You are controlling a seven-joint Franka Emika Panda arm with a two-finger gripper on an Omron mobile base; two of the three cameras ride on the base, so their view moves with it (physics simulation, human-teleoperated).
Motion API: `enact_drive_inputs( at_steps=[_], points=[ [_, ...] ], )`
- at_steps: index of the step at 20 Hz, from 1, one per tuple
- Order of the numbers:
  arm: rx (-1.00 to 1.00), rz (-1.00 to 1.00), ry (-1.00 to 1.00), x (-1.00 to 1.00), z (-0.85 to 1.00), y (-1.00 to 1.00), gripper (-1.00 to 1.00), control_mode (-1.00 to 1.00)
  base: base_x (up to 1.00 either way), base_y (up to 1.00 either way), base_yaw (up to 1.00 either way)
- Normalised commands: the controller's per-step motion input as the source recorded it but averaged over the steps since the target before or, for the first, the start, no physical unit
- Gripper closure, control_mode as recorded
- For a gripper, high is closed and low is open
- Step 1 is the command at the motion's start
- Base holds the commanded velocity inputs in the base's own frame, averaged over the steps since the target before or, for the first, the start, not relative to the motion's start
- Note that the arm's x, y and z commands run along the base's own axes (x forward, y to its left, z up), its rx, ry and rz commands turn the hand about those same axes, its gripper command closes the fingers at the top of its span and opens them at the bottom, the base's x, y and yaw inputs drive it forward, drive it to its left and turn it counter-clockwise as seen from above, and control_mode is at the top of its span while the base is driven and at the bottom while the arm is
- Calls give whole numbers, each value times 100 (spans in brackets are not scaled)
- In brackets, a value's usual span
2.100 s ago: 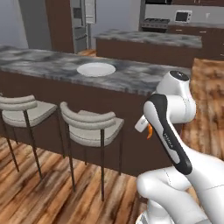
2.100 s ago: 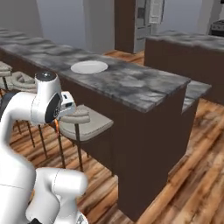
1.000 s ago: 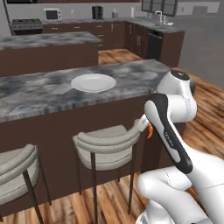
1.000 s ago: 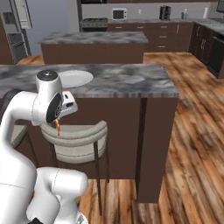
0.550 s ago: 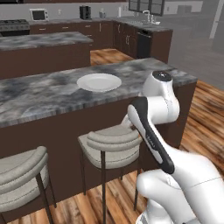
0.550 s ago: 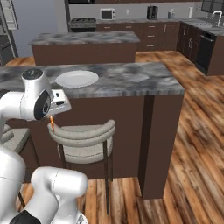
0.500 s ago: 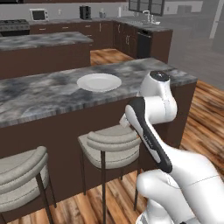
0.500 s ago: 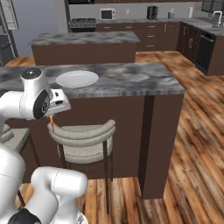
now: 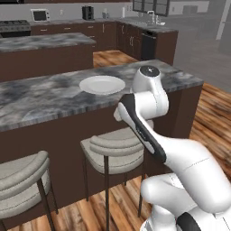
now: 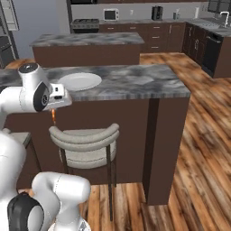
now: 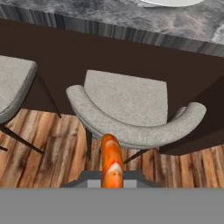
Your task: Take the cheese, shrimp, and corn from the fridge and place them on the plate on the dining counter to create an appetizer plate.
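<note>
Nearer the plate (image 9: 102, 84) than before

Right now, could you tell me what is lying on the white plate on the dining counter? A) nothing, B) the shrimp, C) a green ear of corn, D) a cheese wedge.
A: the plate on the dining counter looks bare, while the shrimp hangs in the shut gripper above the stool.

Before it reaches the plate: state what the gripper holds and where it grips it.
The gripper is shut on the shrimp, gripping one end; the rest of it juts out past the fingertips, above the stool.
</note>
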Motion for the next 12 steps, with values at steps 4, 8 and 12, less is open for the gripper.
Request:
enact_drive_inputs(
  at_steps=[4,8,12],
  points=[
    [0,0,-13,1,61,0,100,-100,0,0,0],
    [3,0,-9,40,47,0,100,-100,0,0,0],
    [6,0,-3,66,20,0,100,-100,0,0,0]
  ],
)
